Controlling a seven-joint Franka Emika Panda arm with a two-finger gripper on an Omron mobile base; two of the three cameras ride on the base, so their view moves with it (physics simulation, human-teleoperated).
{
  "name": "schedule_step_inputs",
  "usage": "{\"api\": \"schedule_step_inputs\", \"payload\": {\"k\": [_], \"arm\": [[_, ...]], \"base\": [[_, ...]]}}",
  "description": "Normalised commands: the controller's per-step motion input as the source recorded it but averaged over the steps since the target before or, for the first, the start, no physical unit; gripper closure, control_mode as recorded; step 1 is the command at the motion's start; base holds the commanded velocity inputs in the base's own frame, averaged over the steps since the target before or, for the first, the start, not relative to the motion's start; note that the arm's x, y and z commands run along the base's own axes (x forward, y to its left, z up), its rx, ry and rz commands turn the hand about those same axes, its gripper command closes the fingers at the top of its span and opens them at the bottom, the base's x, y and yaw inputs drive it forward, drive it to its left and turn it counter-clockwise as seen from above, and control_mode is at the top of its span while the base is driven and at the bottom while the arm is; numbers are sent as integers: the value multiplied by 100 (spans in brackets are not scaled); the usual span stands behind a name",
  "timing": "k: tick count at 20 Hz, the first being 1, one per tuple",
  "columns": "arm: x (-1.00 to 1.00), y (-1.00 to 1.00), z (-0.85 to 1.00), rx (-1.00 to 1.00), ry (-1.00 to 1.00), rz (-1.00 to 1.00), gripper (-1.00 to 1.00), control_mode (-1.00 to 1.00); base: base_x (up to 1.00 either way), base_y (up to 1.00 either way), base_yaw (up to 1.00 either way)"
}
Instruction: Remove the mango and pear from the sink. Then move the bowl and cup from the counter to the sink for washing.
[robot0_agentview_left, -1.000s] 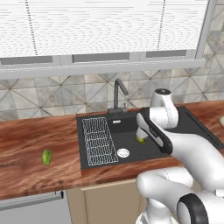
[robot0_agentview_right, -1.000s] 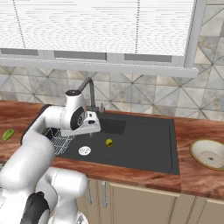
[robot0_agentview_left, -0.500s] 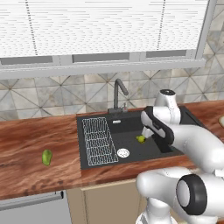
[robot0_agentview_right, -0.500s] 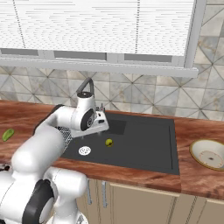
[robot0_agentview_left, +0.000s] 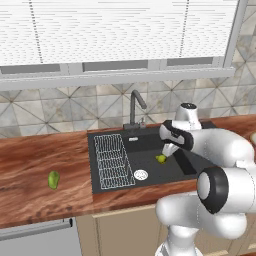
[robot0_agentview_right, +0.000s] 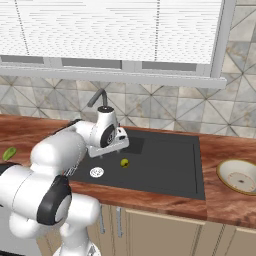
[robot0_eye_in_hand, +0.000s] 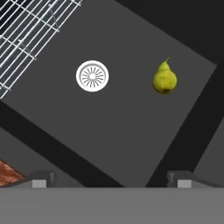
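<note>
A yellow-green pear (robot0_agentview_left: 161, 159) (robot0_agentview_right: 124, 163) (robot0_eye_in_hand: 165, 78) lies on the floor of the black sink (robot0_agentview_left: 150, 171) (robot0_agentview_right: 165, 165) (robot0_eye_in_hand: 109, 127). My gripper (robot0_agentview_left: 168, 149) (robot0_agentview_right: 120, 143) (robot0_eye_in_hand: 111, 179) hangs open just above the basin. It stands a little short of the pear, with nothing between its fingers. The green oval mango (robot0_agentview_left: 53, 180) (robot0_agentview_right: 9, 153) rests on the wooden counter (robot0_agentview_left: 30, 160) left of the sink. On the counter right of the sink sits the beige bowl (robot0_agentview_right: 240, 176). The cup is out of view.
A white wire rack (robot0_agentview_left: 114, 160) (robot0_eye_in_hand: 26, 35) covers the sink's left part. A round white drain (robot0_agentview_left: 141, 175) (robot0_agentview_right: 96, 172) (robot0_eye_in_hand: 92, 75) lies beside it. The dark faucet (robot0_agentview_left: 134, 107) (robot0_agentview_right: 97, 97) rises at the back rim, against the tiled wall.
The arm has swung forward over the sink and the hand has dropped closer to the pear. The jaws stay open and the pear has not moved.
</note>
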Motion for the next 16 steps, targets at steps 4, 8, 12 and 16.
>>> {"api": "schedule_step_inputs", "payload": {"k": [4, 8, 12, 16], "arm": [[44, -7, -22, 0, 6, 6, -100, -100], [41, -6, -26, 0, 8, 7, -100, -100], [40, -5, -24, 0, 7, 8, -100, -100], [38, -5, -23, -1, 2, 7, -100, -100]], "base": [[0, 0, 0], [0, 0, 0], [0, 0, 0], [0, 0, 0]]}}
